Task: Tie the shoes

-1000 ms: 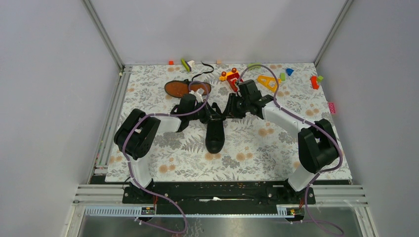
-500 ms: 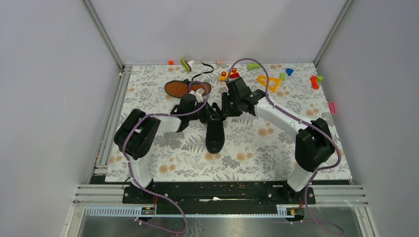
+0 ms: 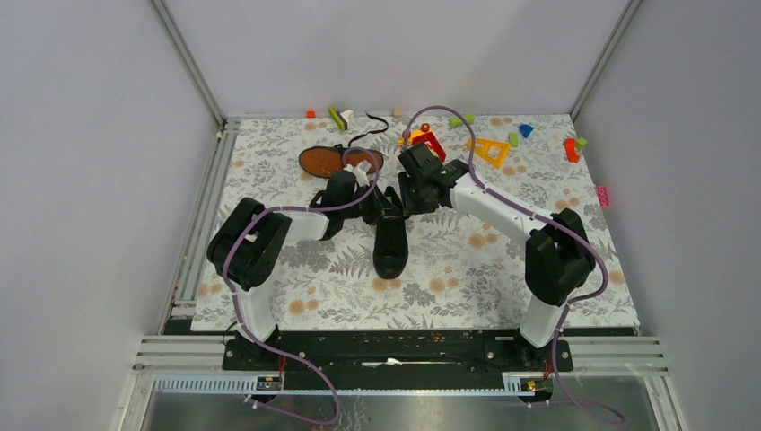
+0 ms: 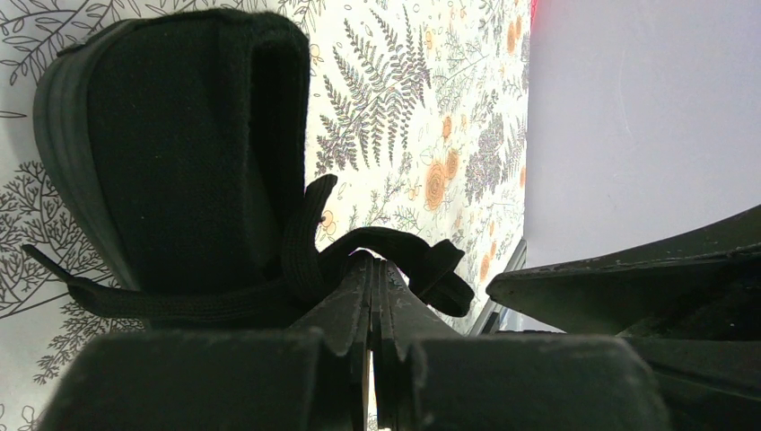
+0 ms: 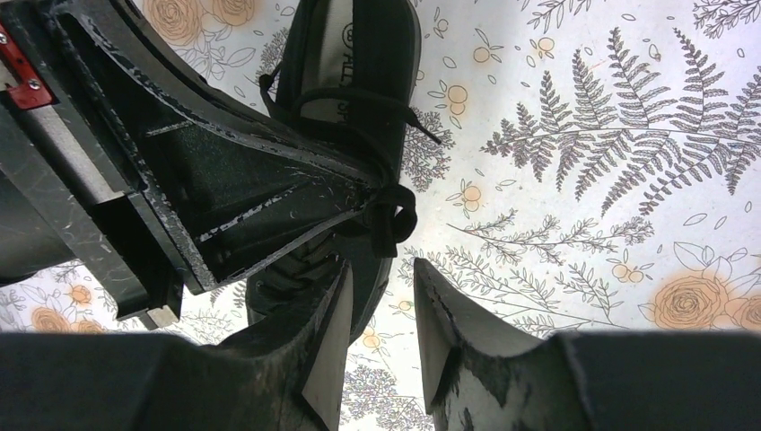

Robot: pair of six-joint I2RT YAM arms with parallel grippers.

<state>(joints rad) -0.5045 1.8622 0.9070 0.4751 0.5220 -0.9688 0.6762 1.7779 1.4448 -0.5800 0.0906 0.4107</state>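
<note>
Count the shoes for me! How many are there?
2. One black low-top lace-up sneaker sits upright near the middle. The other black sneaker lies farther back on the left, its orange-brown sole facing up. No others show, though the arms could hide something.

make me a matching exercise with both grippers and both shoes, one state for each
Things:
1. left gripper
2. right gripper
3. near shoe
4. far shoe

States:
a. lying on its side, orange sole showing
b. open, holding nothing
c. shut on a lace
d. standing on its sole between the two grippers

Pairs: 1-c, 2-b, 3-d, 4-a
</note>
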